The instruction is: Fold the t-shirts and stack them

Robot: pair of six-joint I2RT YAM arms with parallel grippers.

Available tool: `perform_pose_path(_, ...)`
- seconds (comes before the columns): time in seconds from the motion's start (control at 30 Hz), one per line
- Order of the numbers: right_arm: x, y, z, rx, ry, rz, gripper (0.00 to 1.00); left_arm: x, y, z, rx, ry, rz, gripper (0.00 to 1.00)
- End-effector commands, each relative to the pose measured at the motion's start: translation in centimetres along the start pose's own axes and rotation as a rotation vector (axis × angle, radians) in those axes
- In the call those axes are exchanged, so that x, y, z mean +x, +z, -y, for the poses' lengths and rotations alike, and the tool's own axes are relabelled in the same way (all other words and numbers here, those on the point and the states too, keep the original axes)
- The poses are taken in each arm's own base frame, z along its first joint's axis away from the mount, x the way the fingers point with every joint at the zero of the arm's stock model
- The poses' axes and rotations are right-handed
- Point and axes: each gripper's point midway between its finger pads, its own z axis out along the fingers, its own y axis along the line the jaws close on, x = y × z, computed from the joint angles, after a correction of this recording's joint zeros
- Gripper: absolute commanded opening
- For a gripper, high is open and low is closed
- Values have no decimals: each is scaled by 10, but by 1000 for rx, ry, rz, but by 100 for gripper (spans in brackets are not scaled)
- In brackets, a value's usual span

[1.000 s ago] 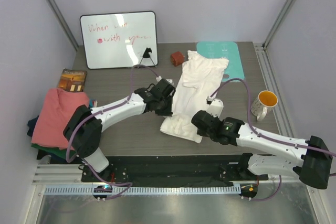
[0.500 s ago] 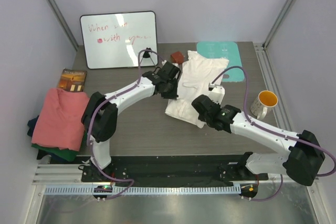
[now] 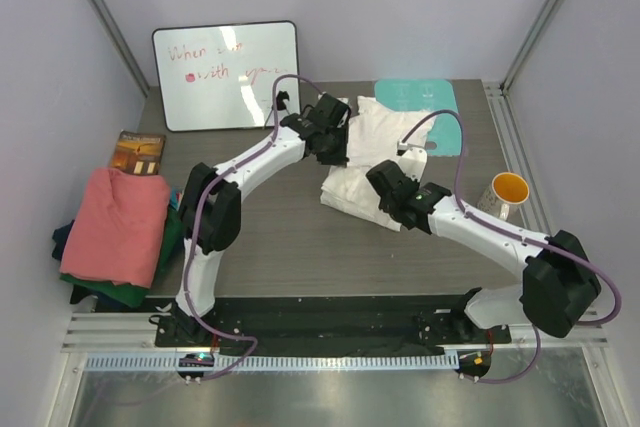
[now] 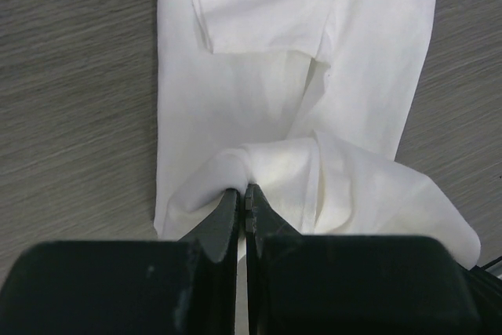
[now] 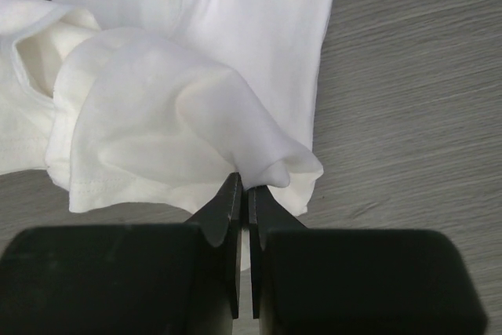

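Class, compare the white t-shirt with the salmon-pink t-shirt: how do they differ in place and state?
The white t-shirt lies mid-table, rumpled and half folded; the salmon-pink t-shirt lies flat atop a pile at the left edge. The left gripper and right gripper pinch the white t-shirt; neither touches the salmon-pink t-shirt. Both are cloth.

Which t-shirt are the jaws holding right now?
The white t-shirt in the middle of the table: both arms' jaws are pinched shut on its folds. The salmon-pink t-shirt lies at the left edge, untouched.
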Motion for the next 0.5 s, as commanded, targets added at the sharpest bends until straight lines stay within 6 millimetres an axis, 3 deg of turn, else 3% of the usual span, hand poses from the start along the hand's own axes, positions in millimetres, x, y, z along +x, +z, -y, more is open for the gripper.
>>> perform_pose_path(0.0,-30,10,-5,-3,35,65,10,-11,5,1,11,20,-14,0)
perform_pose_path(0.2,-26,36,0,21,20,33,13,-10,24,-10,-16,8,-29,0)
perform_pose_path(0.27,-23,45,2,28,16,18,19,-10,31,-17,-28,-1,-34,0)
perform_pose_path(0.37,-20,52,-4,-3,25,-8,27,-11,39,-21,-23,-18,-44,11)
perform_pose_path(0.47,-13,60,-4,-14,36,-30,30,-14,42,-20,24,-48,-60,31)
